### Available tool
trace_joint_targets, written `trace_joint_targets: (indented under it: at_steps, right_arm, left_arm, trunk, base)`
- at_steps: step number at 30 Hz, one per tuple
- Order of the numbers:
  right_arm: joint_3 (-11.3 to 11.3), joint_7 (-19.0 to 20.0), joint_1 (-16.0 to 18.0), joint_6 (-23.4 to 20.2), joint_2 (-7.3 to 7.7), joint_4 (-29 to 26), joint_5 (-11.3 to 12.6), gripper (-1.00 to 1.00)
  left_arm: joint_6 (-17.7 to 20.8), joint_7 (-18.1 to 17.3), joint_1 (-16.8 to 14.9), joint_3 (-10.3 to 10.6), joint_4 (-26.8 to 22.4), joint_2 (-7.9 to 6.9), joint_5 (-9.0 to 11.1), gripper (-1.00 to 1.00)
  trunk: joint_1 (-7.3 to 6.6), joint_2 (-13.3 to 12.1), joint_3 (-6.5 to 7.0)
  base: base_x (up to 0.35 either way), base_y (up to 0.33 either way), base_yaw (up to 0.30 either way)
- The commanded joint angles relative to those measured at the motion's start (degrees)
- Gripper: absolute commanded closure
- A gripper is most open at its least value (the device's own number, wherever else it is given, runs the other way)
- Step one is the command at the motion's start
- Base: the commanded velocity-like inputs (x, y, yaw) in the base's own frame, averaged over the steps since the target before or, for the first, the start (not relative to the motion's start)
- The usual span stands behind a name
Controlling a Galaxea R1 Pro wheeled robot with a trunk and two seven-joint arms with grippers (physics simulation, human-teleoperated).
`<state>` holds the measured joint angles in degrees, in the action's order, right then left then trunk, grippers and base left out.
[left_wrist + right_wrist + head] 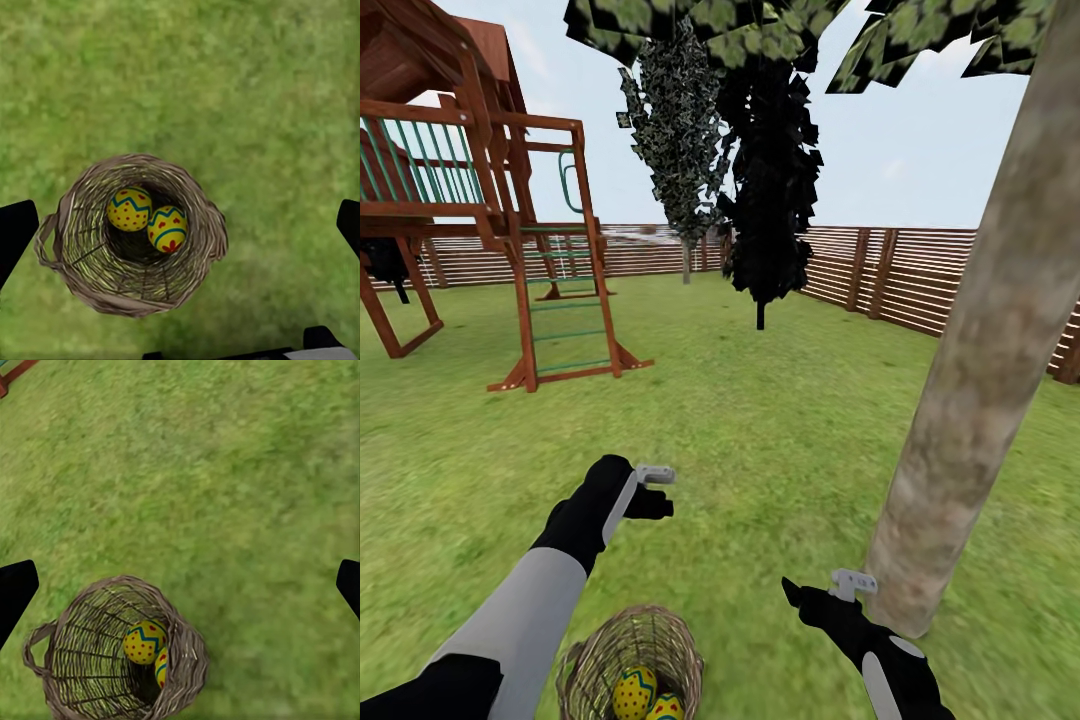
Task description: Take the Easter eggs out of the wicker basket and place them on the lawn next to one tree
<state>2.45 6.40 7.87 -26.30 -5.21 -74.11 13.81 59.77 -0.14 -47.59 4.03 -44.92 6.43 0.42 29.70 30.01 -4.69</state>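
Observation:
The wicker basket point(628, 650) stands on the lawn point(760, 430) at the bottom of the head view, between my two arms. Two Easter eggs lie in it, yellow with blue-green zigzags and red dots point(129, 208) point(168, 228); a third egg is not visible. My left gripper point(663, 490) hovers above and just beyond the basket, open and empty, its fingers point(15, 232) spread wide. My right gripper point(805, 595) hangs open to the basket's right, close to the tree point(980, 380), with its fingers point(15, 592) wide apart. From the right wrist, the basket point(112, 660) shows an egg point(145, 641).
The tree's thick grey-beige trunk leans up at the right, its base on the grass near my right hand. A wooden playset point(480, 200) stands at the back left. A near-black thin tree point(765, 180) and a brown slatted fence point(900, 270) lie ahead.

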Motion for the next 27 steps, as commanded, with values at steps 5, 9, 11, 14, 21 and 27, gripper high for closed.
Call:
trace_joint_targets:
  at_steps: [5, 9, 11, 14, 21, 27]
  right_arm:
    - [0.19, 0.28, 0.04, -0.38, -0.06, -0.07, 0.17, -1.00]
    - [0.19, 0.28, 0.04, -0.39, -0.06, -0.07, 0.17, -1.00]
    - [0.19, 0.28, 0.04, -0.41, -0.06, -0.07, 0.17, -1.00]
    - [0.19, 0.28, 0.04, -0.40, -0.06, -0.07, 0.17, -1.00]
    - [0.17, 0.28, 0.04, -0.34, -0.06, -0.07, 0.17, -1.00]
    - [0.13, 0.28, 0.04, -0.30, -0.06, -0.07, 0.14, -1.00]
  left_arm:
    - [0.23, 0.04, -0.05, 0.03, 0.06, -0.01, -0.17, -1.00]
    - [0.23, 0.05, -0.05, 0.02, 0.09, -0.01, -0.15, -1.00]
    - [0.23, 0.05, -0.05, 0.05, 0.09, -0.01, -0.11, -1.00]
    - [0.23, 0.05, -0.05, 0.08, 0.10, -0.01, -0.13, -1.00]
    - [0.23, 0.05, -0.05, 0.10, 0.10, -0.01, -0.08, -1.00]
    - [0.23, 0.05, -0.05, 0.10, 0.10, -0.01, -0.09, -1.00]
  trunk:
    - [1.13, 2.13, -1.02]
    - [2.01, 3.74, -1.74]
    - [2.45, 4.54, -2.10]
    - [3.11, 5.74, -2.64]
    - [4.65, 8.55, -3.89]
    - [5.96, 10.96, -4.97]
  base:
    - [0.000, 0.000, 0.000]
    - [0.000, 0.000, 0.000]
    - [0.000, 0.000, 0.000]
    - [0.000, 0.000, 0.000]
    - [0.000, 0.000, 0.000]
    - [0.000, 0.000, 0.000]
